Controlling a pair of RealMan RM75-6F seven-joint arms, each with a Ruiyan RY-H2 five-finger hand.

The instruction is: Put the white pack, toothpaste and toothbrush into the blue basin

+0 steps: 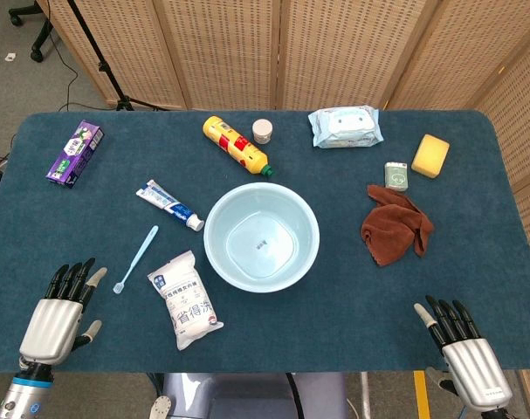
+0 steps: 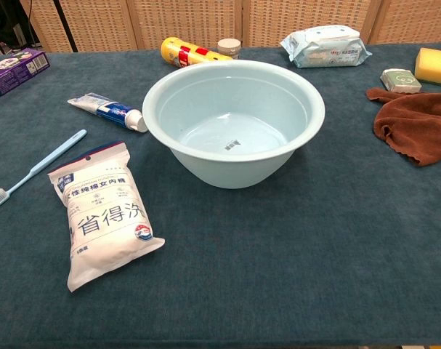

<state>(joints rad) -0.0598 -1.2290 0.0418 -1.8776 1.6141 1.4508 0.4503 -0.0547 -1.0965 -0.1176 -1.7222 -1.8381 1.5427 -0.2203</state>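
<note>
The pale blue basin (image 1: 261, 236) (image 2: 233, 120) stands empty in the middle of the table. A white pack (image 1: 185, 298) (image 2: 100, 211) lies flat to its front left. The toothpaste tube (image 1: 169, 205) (image 2: 107, 111) lies left of the basin, cap toward it. The light blue toothbrush (image 1: 136, 258) (image 2: 35, 169) lies further left, bristles nearest me. My left hand (image 1: 62, 312) hovers open at the table's front left, apart from the toothbrush. My right hand (image 1: 461, 347) hovers open at the front right. Neither hand shows in the chest view.
Along the far side lie a purple box (image 1: 74, 153), a yellow bottle (image 1: 236, 146), a small jar (image 1: 262, 131) and a wipes pack (image 1: 345, 127). At the right sit a yellow sponge (image 1: 430, 155), a small green box (image 1: 396, 175) and a brown cloth (image 1: 396, 223).
</note>
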